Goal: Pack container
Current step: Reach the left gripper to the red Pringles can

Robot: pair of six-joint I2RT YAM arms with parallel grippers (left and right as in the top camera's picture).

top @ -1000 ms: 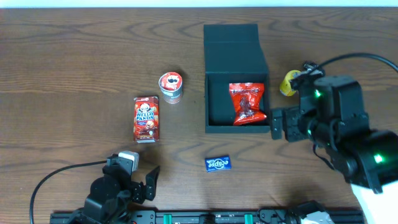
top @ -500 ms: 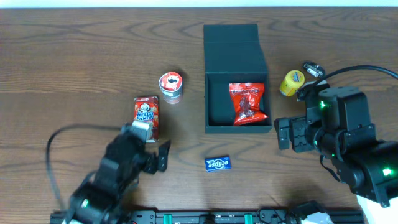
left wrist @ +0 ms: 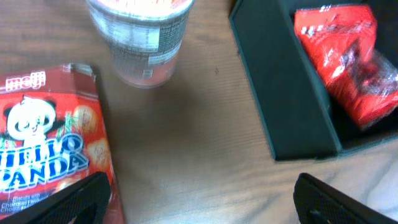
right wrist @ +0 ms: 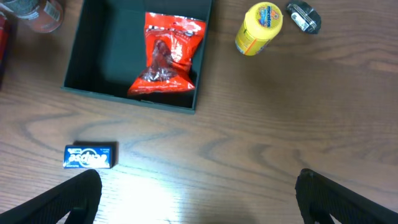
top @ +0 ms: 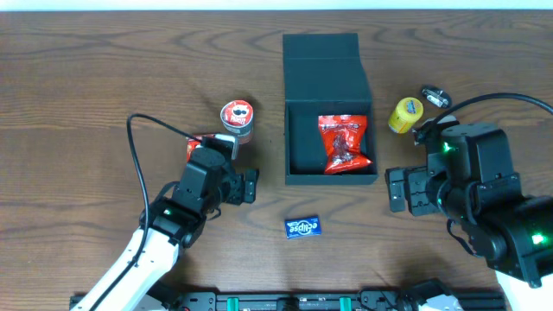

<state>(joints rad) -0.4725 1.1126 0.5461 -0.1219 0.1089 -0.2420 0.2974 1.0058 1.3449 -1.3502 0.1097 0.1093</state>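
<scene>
Dark-brown wood-grain table (top: 86,86) carries the container (top: 302,147) at centre, lid flap open, red packet (top: 344,142) inside. Left gripper (left wrist: 202,199) by Hello Panda box (left wrist: 50,149), right gripper (right wrist: 199,196) right of container; both spread wide, holding nothing.

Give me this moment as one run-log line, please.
container: open, red bag inside | left gripper: open, near Panda box | right gripper: open, empty, beside container
</scene>
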